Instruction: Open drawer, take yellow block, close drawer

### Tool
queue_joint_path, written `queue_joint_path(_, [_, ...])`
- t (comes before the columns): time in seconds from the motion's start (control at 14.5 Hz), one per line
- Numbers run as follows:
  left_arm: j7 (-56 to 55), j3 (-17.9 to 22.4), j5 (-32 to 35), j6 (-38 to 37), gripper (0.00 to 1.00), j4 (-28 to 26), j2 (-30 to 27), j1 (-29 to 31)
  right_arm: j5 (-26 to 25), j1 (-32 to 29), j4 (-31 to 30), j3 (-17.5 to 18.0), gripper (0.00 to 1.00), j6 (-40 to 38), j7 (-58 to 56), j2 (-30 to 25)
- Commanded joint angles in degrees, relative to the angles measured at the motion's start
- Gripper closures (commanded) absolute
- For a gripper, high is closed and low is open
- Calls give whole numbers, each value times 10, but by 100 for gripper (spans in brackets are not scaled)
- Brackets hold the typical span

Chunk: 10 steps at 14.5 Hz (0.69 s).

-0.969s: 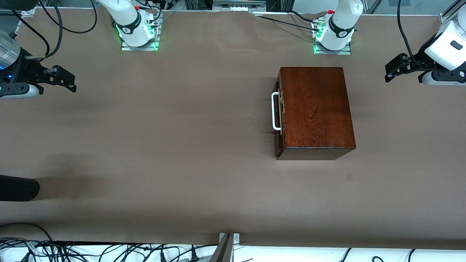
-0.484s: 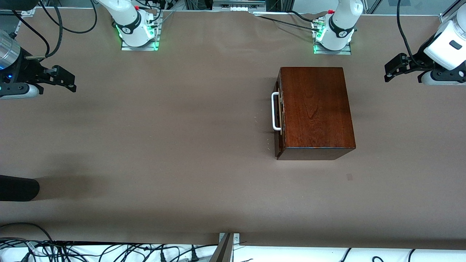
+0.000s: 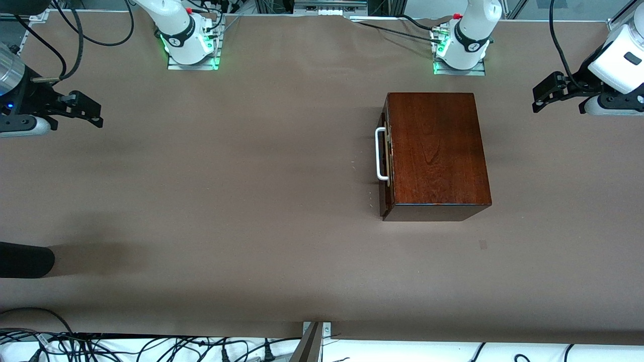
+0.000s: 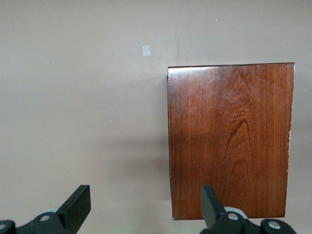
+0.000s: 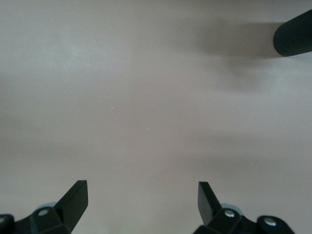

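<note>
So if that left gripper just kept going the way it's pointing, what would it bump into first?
Judging from its wrist view, the left gripper points down, fingers open. It would likely meet the bare table just beside the wooden box, or clip the box's edge; depth is unclear.

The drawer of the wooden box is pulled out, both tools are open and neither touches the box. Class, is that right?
Not quite. The drawer is shut, its front flush with the wooden box, as the front view shows. The rest holds: the left tool and the right tool are open, and neither touches the box.
</note>
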Motion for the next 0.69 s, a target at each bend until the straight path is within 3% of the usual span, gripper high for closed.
queue_joint_path(0.0, [-5,0,-7,-2,0,4,-4,-2,-3,-5,-3,0,0,4,0,-11])
queue_joint_path(0.28, [-28,-5,-5,-3,0,5,-4,-7,-4,-5,-4,0,0,3,3,-19])
queue_joint_path(0.62, [-164,-63,-6,3,0,14,31,-47,-3,-5,-4,0,0,3,8,-23])
